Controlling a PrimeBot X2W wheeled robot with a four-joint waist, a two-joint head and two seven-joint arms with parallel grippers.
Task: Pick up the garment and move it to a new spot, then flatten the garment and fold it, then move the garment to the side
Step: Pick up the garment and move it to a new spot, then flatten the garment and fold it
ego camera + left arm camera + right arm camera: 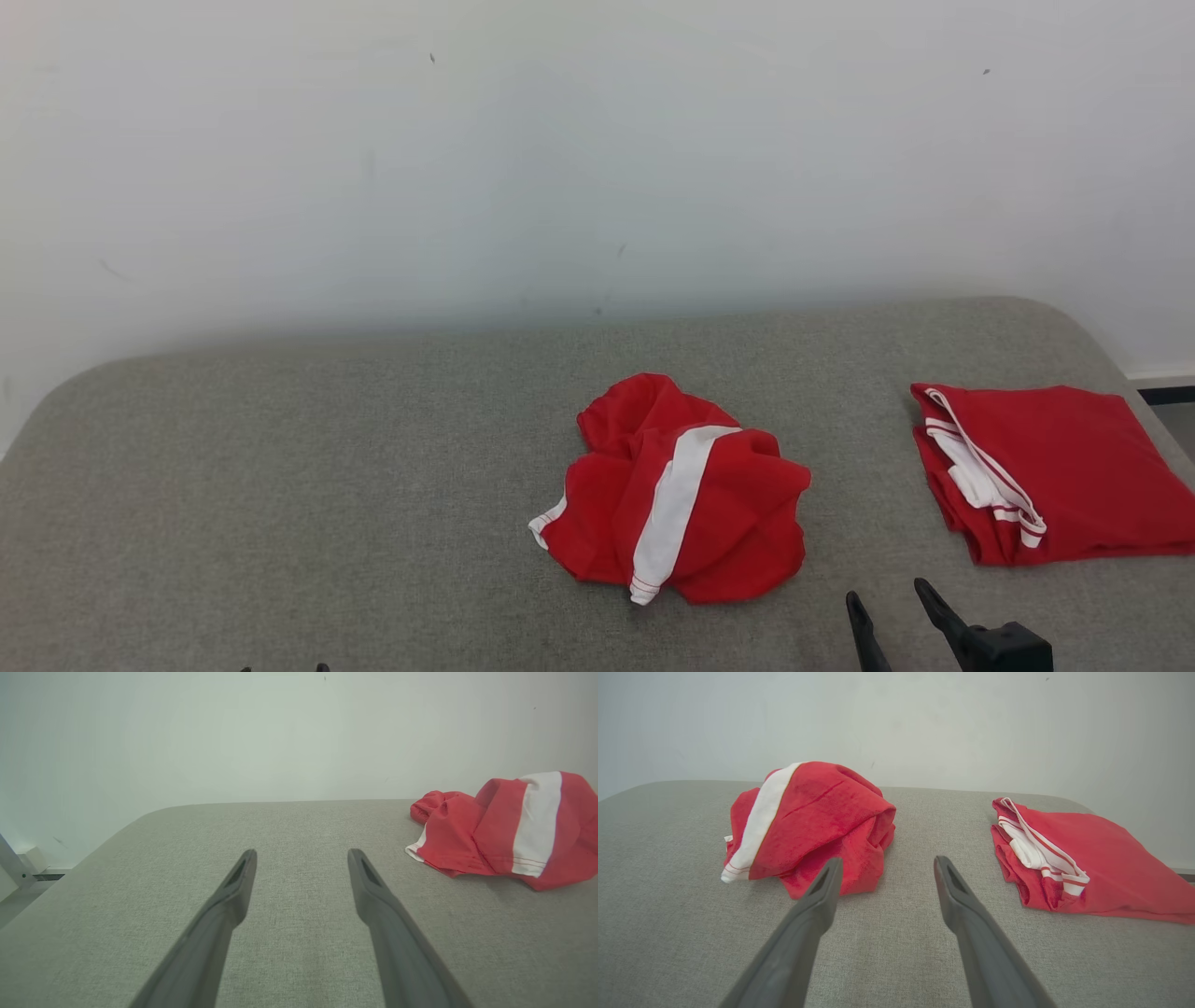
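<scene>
garment [672, 495]: a crumpled red-and-white heap in the middle of the surface [280, 485], not yet lifted and too bunched to fold as it lies.
folded garment [1055, 471]: at the right edge, probably set aside as finished.
right claw [885, 591]: spread wide and empty, near the heap, likely poised for pickup.
left claw [302, 854]: spread wide and empty, with the heap off to its right.

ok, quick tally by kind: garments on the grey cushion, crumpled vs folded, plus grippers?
crumpled red garment: 1
folded red garment: 1
grippers, both open: 2 (left gripper, right gripper)
Total: 4
</scene>
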